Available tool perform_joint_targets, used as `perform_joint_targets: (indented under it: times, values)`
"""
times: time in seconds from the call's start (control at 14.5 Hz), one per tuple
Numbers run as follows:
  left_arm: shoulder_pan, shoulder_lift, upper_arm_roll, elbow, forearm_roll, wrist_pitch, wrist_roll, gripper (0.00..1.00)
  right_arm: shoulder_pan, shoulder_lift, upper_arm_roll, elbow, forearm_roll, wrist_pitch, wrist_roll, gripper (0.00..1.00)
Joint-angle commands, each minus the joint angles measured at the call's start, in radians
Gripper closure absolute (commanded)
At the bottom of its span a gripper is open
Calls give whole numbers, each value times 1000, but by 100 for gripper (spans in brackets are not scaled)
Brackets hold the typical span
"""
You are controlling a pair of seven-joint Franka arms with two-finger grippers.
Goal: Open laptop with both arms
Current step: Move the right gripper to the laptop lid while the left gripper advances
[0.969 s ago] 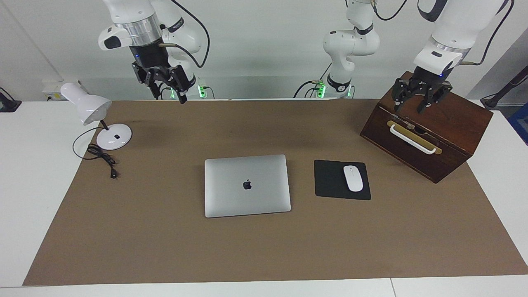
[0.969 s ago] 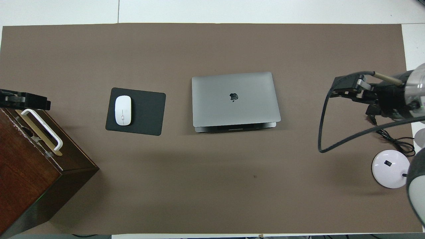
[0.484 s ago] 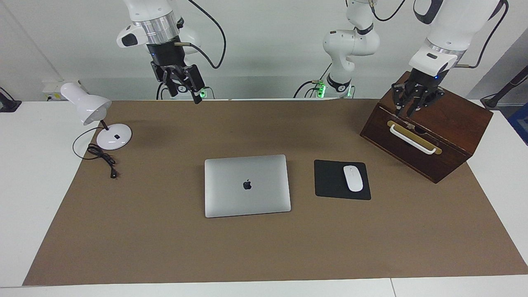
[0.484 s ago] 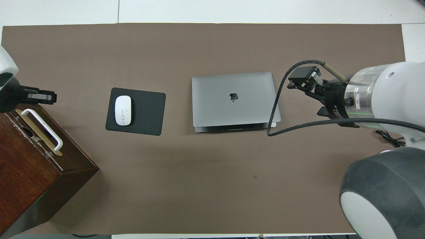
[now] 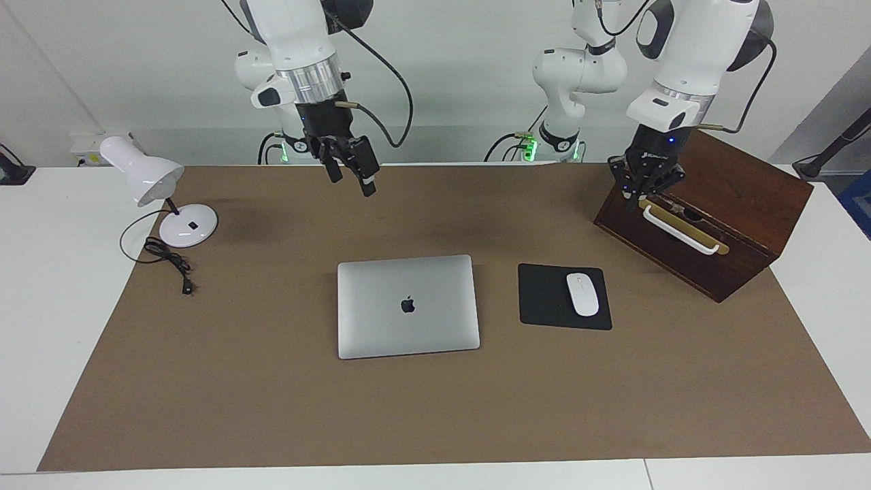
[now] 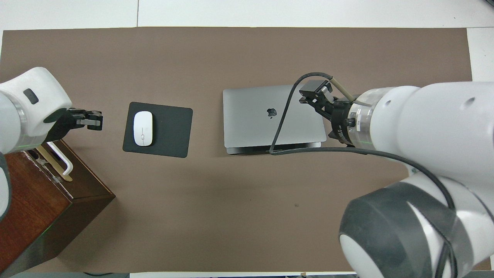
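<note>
The silver-grey laptop (image 5: 408, 306) (image 6: 254, 116) lies flat on the brown mat with its lid down and the apple logo facing up. My right gripper (image 5: 354, 187) (image 6: 308, 92) hangs open in the air with nothing between its fingers. From overhead it covers the laptop's corner toward the right arm's end; the facing view shows it well above the lid. My left gripper (image 5: 637, 199) (image 6: 94, 120) is shut on nothing. It hovers by the wooden box's front, over the mat between the box and the mouse pad.
A black mouse pad (image 5: 544, 299) (image 6: 170, 131) with a white mouse (image 5: 582, 294) (image 6: 142, 128) lies beside the laptop. A dark wooden box (image 5: 735, 204) (image 6: 34, 208) with a white handle stands at the left arm's end. A white desk lamp (image 5: 146, 177) and its cord occupy the right arm's end.
My right arm has swung from the lamp's end to over the laptop's corner. My left gripper has shut and come off the box top, down past its front, toward the mouse pad.
</note>
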Motion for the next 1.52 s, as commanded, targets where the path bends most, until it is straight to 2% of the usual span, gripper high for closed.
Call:
perform_joint_targets:
  times: [0.0, 0.28, 0.42, 0.9, 1.04, 1.45]
  values:
    - [-51, -68, 10, -136, -12, 135, -8, 100, 19, 11, 18, -66, 20, 119, 70, 0]
    - [-74, -68, 10, -182, -32, 194, 0, 100, 17, 31, 16, -86, 20, 135, 55, 0]
    - [-108, -70, 10, -257, -40, 329, -3, 100, 19, 49, 16, -101, 20, 203, 63, 0]
    - [-195, -59, 12, -412, -41, 570, 0, 100, 36, 111, 16, -124, 20, 320, 129, 0]
    - [-215, -53, 12, -463, -40, 649, 0, 100, 49, 100, 18, -145, 20, 316, 176, 0]
    - [-286, 27, 12, -511, -40, 821, 1, 100, 77, 58, 42, -228, 18, 308, 339, 0]
